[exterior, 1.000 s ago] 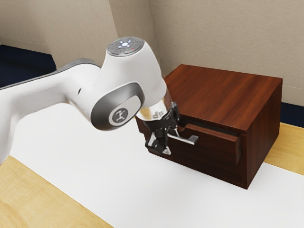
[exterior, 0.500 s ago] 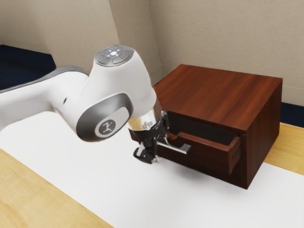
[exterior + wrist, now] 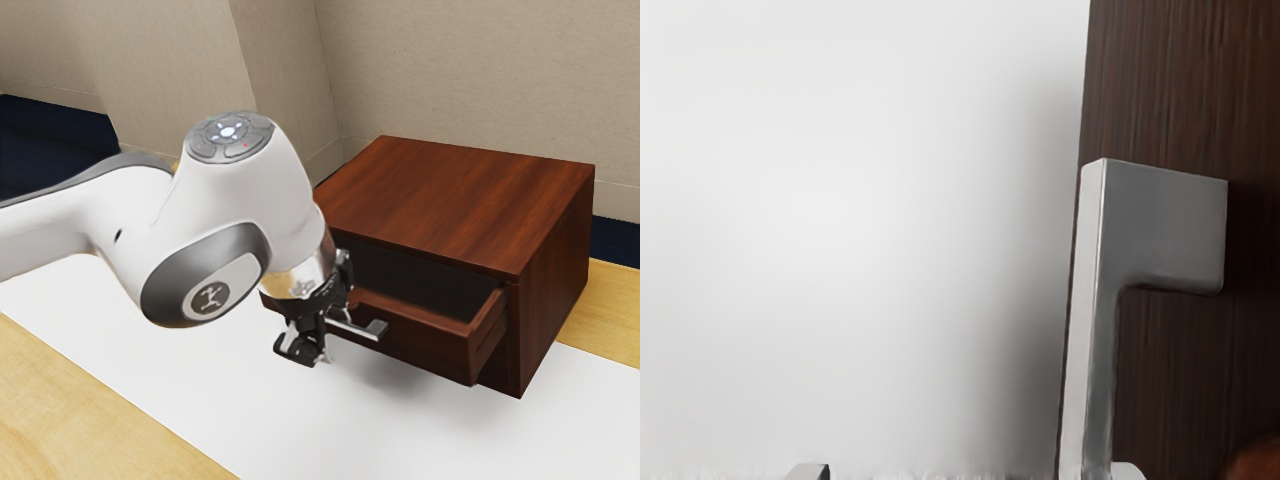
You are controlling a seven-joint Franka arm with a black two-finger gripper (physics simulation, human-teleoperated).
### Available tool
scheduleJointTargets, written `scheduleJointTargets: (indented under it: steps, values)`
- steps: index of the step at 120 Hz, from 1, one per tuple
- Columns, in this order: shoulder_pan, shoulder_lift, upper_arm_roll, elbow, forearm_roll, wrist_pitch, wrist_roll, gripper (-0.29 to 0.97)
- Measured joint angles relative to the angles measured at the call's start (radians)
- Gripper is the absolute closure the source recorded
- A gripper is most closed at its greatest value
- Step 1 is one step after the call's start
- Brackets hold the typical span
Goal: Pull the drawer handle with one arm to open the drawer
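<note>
A dark wooden cabinet (image 3: 460, 200) stands on the white mat. Its single drawer (image 3: 425, 335) is pulled partway out, with a dark gap showing above its front. A silver bar handle (image 3: 362, 325) sticks out from the drawer front. My black gripper (image 3: 303, 348) is at the end of the handle nearest the arm, fingers pointing down and standing apart. In the wrist view the handle (image 3: 1095, 330) runs along the brown drawer front (image 3: 1180, 100) down between my fingers. It lies close by one finger, while the other fingertip (image 3: 810, 470) stands well clear of it.
The white mat (image 3: 200, 400) covers the table around the cabinet, with bare light wood (image 3: 60, 420) at the front and at the far right. Beige walls rise behind. My white arm fills the exterior view's left.
My hand has moved toward the exterior view's left and slightly down, drawing the handle with it. The drawer has slid further out of the cabinet.
</note>
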Motion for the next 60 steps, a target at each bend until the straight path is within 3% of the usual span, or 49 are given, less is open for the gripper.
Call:
scheduleJointTargets:
  steps: [60]
  values:
    - [0.004, -0.060, 0.002, -0.053, -0.036, -0.005, 0.000, 0.39]
